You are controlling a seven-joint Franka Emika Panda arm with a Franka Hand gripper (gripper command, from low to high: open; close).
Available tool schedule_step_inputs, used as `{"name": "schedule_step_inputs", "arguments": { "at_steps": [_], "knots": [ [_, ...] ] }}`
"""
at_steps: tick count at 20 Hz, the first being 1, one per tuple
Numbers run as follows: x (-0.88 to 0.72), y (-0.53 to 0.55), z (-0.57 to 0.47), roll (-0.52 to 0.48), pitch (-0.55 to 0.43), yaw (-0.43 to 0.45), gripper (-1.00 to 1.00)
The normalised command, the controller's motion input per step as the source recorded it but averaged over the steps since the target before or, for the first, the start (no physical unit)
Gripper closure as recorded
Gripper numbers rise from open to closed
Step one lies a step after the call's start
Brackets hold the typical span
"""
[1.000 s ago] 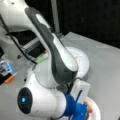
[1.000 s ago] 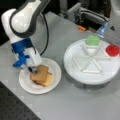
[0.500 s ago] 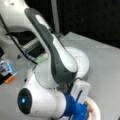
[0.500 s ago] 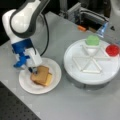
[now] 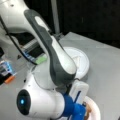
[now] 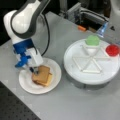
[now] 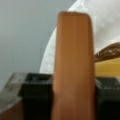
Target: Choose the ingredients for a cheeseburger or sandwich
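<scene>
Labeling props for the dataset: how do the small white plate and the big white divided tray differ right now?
In a front view the plate is smaller, flat and undivided; the tray is larger, raised on a thick wall, split into wedges by ridges. The plate carries the sandwich, toast on top with yellow cheese showing at its edge, the gripper at its side. The tray holds only a green piece and a red disc at its far rim. Both are round and white.

Arm shell (image 6: 23, 21): you see glossy white plastic with a dark grey matt band.
Gripper (image 6: 32, 70): blue plastic body just above it, smooth.
Plate (image 6: 26, 82): under the gripper, smooth white, faint sheen.
Toast square (image 6: 42, 73): beside the gripper, matt tan-brown.
Cheese square (image 6: 49, 80): smooth yellow edge.
Table (image 6: 75, 102): matt grey.
</scene>
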Motion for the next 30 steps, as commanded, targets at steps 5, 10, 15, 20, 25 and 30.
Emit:
{"name": "schedule_step_inputs", "arguments": {
  "at_steps": [5, 10, 15, 20, 25, 30],
  "knots": [
    [-0.09, -0.01, -0.09, 0.107, -0.180, -0.100, -1.00],
    [-0.09, 0.00, -0.10, 0.085, -0.177, -0.101, -1.00],
    [-0.11, -0.02, -0.09, 0.085, -0.168, -0.085, -1.00],
    [-0.11, -0.03, -0.05, 0.061, -0.150, -0.067, -1.00],
    [-0.10, 0.03, 0.08, 0.015, -0.093, -0.049, -1.00],
    [-0.11, 0.11, 0.29, -0.062, -0.003, -0.031, -1.00]
  ]
}}
